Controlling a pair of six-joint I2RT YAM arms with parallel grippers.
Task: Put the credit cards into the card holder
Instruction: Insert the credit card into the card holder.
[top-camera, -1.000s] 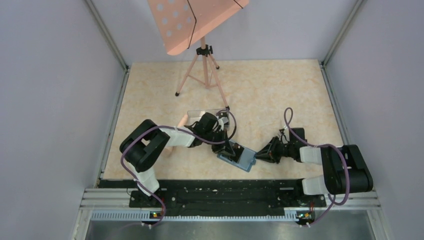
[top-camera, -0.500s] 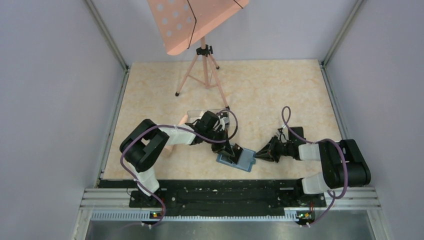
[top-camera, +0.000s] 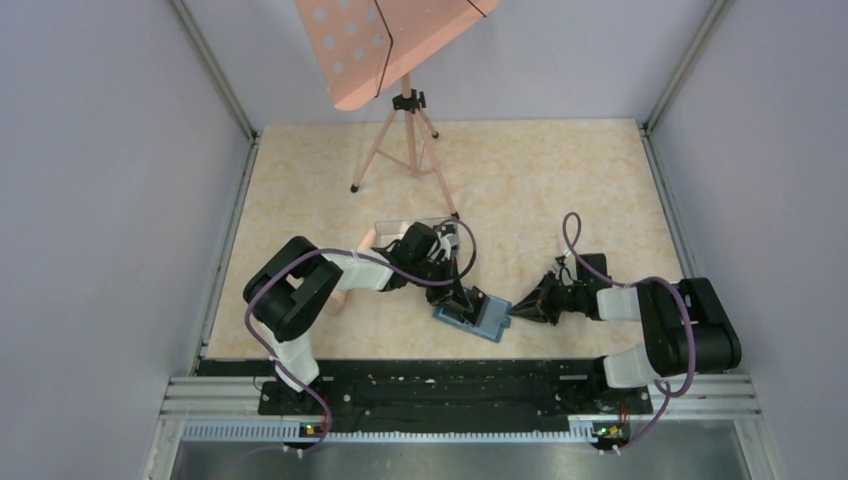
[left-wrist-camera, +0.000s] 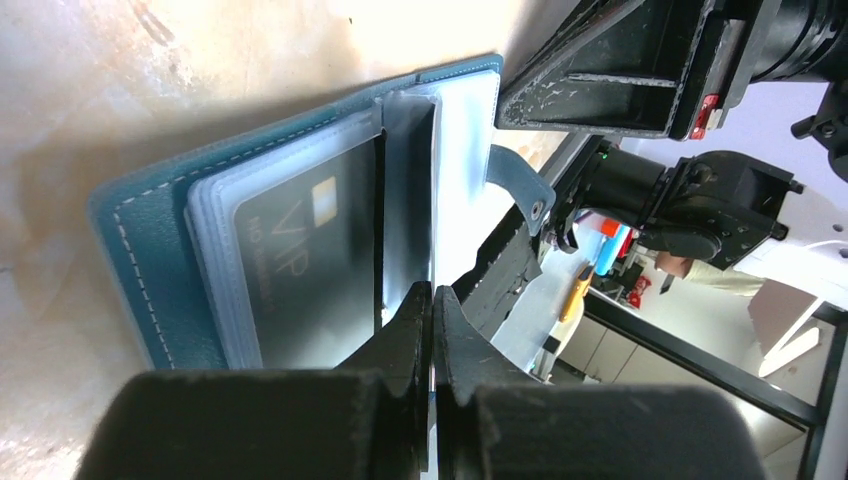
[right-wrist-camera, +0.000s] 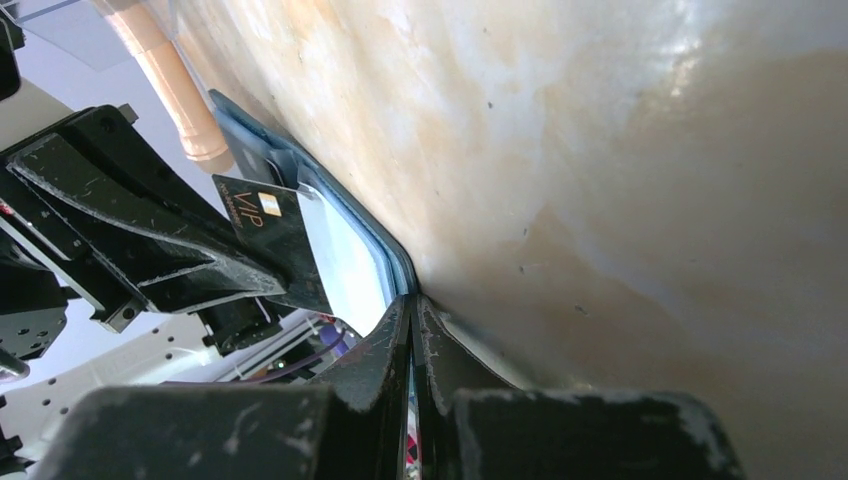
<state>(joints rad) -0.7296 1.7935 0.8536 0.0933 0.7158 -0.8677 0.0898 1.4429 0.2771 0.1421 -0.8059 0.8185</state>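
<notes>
Clamping card holder (top-camera: 492, 322) rim: right gripper (right-wrist-camera: 412, 300), jaws together; left gripper (left-wrist-camera: 432, 290) nips credit card (right-wrist-camera: 280, 235) (part-sleeved); skewed push could jam.

Matt stitched teal card holder (left-wrist-camera: 140, 250), glossy clear plastic sleeves (left-wrist-camera: 462, 140).

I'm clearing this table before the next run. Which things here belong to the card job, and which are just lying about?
Belongs to the job: black card, held in the left gripper; teal wallet, its edge pinched by the right gripper.
Just lying about: pink music stand; clear plastic box.
</notes>
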